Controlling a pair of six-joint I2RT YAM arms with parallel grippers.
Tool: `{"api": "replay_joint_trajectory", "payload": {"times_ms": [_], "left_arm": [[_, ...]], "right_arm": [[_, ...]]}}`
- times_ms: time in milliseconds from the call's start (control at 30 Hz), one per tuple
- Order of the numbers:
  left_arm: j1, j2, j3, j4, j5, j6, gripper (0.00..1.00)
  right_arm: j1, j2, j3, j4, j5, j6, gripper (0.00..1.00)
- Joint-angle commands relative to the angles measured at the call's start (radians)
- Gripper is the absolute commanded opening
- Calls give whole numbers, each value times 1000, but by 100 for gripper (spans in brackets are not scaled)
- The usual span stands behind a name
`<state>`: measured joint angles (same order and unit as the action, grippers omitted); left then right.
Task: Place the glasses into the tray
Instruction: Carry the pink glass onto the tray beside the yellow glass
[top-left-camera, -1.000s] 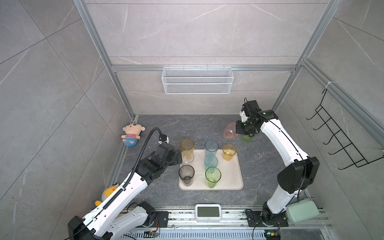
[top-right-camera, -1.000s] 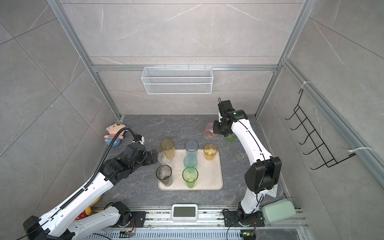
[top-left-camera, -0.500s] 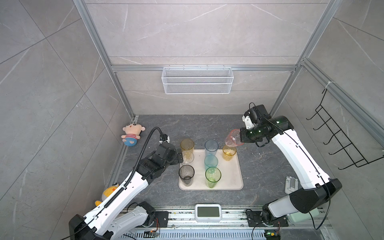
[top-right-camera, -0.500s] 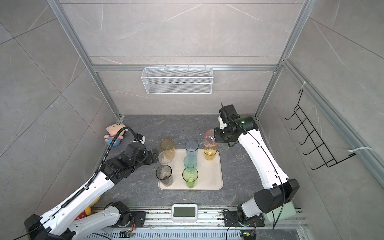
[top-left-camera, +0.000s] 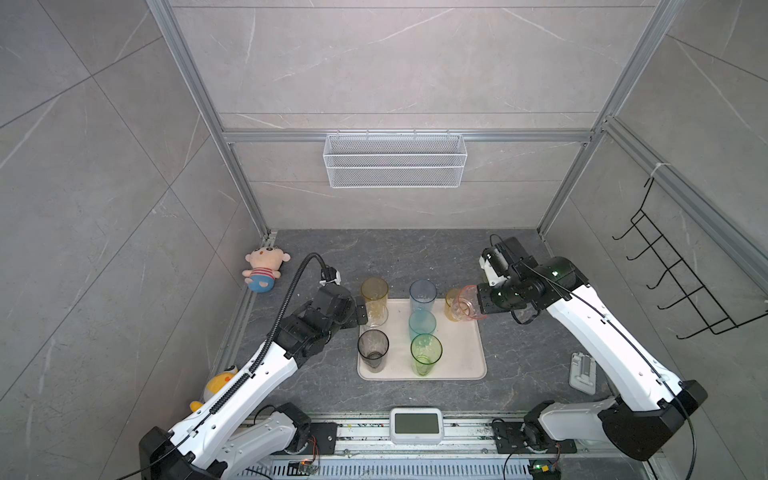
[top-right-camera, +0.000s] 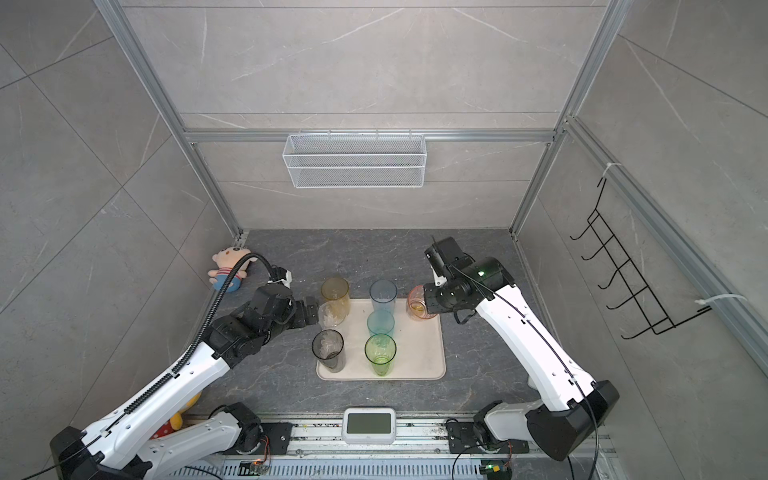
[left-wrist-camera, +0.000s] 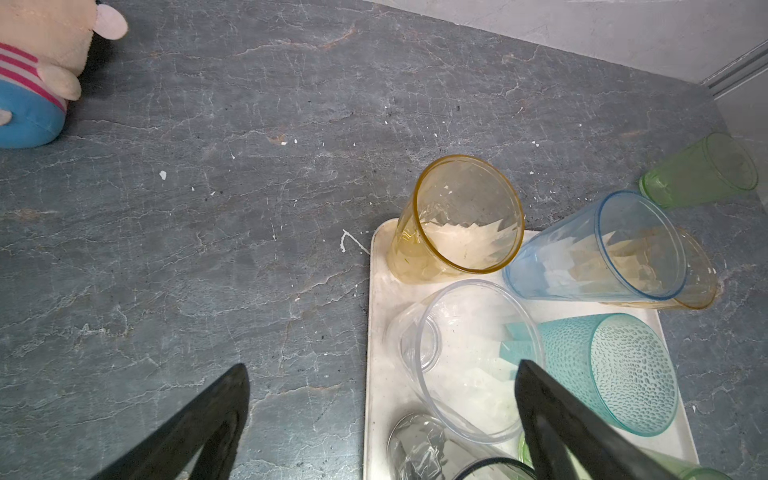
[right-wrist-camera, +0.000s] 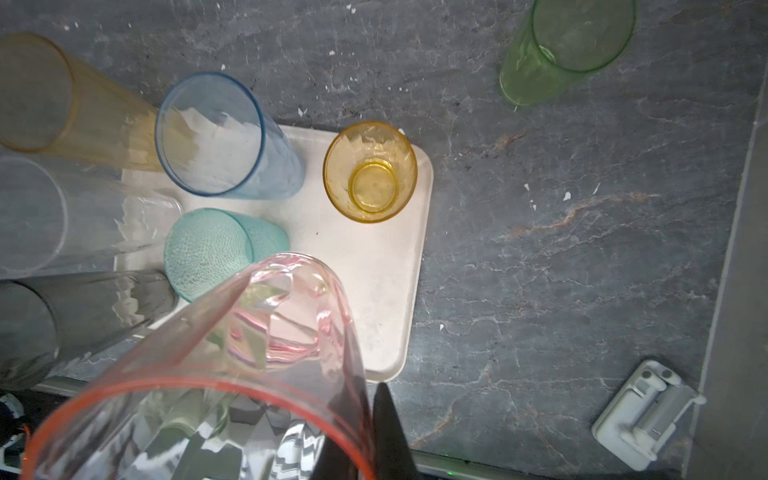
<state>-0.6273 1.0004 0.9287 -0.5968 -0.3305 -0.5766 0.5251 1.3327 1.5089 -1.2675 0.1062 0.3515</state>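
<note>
Right wrist, gripper prob. pinching pink glass

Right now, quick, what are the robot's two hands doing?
Left gripper: open, jaws wide, near the clear glass.
Right gripper: shut on the pink glass.

Robot lab test cell: aluminium frame; tiled panels; robot arms.

Duck toy partly hidden behind left arm. Pink glass rim cropped by the frame edge in the right wrist view.
</note>
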Motion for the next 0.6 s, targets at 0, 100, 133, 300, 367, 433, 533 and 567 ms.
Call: {"api": "replay_joint_trajectory", "payload": {"times_ms": [0, 100, 133, 300, 367, 433, 533, 567], "left_arm": [[5, -8, 5, 25, 5, -13, 100], [5, -8, 1, 29, 7, -17, 100], [5, -6, 1, 29, 8, -18, 100], [6, 0, 1, 31, 13, -23, 100], [5, 1, 1, 31, 13, -23, 100], [6, 1, 2, 31, 13, -22, 100], [5, 6, 3, 33, 13, -21, 100], [5, 6, 3, 34, 13, -20, 100]], "right_arm": [[13, -40, -63, 14, 43, 40, 0], [18, -57, -113, 42, 52, 51, 0], [19, -60, -135, 53, 57, 56, 0], [23, -65, -228, 121, 56, 79, 0], [24, -66, -270, 154, 58, 87, 0], [24, -64, -305, 185, 58, 93, 0], [24, -51, -350, 225, 59, 100, 0], [25, -45, -361, 238, 59, 103, 0]]}}
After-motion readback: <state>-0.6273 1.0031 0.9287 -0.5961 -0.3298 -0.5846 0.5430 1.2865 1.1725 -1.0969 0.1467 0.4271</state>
